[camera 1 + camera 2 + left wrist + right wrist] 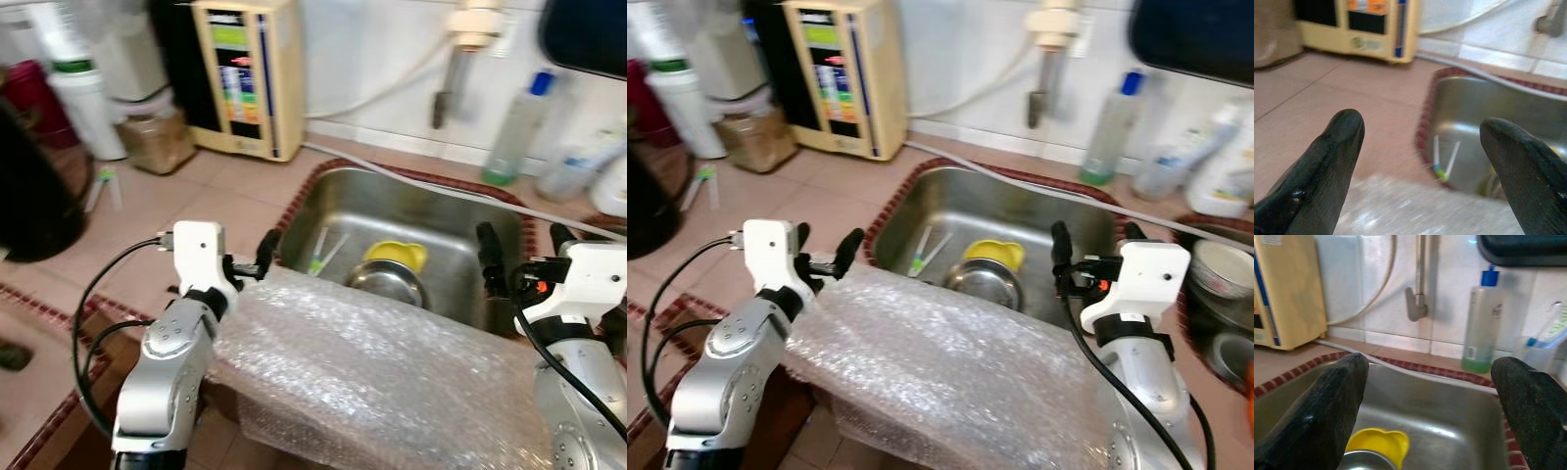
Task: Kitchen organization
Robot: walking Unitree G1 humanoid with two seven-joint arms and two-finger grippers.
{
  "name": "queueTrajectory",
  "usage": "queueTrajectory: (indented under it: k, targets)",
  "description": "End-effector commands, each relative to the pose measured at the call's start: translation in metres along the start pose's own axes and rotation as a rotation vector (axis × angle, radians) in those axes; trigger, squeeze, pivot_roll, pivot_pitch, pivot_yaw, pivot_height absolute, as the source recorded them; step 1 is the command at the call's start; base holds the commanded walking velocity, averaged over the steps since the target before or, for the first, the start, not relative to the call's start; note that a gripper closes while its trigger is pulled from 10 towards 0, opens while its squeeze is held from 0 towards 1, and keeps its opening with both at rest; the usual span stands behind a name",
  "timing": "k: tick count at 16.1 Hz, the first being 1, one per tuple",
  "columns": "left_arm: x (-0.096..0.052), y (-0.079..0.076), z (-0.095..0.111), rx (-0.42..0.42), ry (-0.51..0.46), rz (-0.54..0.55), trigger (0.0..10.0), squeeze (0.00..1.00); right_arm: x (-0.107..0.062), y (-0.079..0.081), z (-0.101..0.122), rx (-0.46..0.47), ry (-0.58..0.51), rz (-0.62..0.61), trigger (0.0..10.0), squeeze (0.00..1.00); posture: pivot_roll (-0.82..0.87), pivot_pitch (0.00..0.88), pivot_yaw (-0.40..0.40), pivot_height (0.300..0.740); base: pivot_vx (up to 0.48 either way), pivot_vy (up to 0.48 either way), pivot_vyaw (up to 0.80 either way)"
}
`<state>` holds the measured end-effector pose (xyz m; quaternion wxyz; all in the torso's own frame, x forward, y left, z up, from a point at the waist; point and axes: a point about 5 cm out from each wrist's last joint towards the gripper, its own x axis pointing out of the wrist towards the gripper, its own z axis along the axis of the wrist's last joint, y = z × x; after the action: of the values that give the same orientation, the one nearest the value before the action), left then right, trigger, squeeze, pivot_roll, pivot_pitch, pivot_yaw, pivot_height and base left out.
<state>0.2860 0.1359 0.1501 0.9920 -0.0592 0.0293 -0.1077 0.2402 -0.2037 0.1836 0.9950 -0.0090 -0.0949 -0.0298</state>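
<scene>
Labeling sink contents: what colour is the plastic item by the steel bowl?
Yellow plastic item, clearest in the right wrist view.

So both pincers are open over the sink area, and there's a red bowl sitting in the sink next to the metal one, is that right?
Not quite: that bowl is yellow, not red, as the left eye view shows. The rest holds: it sits in the sink beside the metal bowl, and the left pincer and right pincer are both open by the sink.

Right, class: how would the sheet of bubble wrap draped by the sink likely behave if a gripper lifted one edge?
The bubble wrap would probably flop, since it already sags over the counter edge. It looks thin and airy, so likely light. Its glossy film might slip.
</scene>
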Motion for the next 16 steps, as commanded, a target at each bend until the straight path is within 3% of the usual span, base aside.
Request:
queueTrajectory:
  k: [1, 4, 16]
  targets:
    - [-0.0027, -0.0012, 0.0003, 0.006, 0.011, 0.001, 10.0, 0.0, -0.0006, 0.003, -0.0013, 0.008, 0.014, 0.005, 10.0, 0.0, -0.05, 0.0, 0.032, 0.74, 0.0, 0.0, 0.0]
    - [-0.0022, -0.0017, 0.0, 0.009, 0.026, 0.004, 10.0, 0.0, 0.0002, 0.0082, -0.0032, 0.019, 0.022, 0.018, 10.0, 0.0, -0.05, 0.0, 0.032, 0.74, 0.0, 0.0, 0.0]
    - [0.0014, -0.0072, 0.0003, 0.014, 0.052, -0.018, 10.0, 0.0, 0.0041, 0.0129, -0.0056, 0.044, 0.026, 0.021, 10.0, 0.0, -0.05, 0.0, 0.045, 0.74, -0.273, 0.0, 0.0]
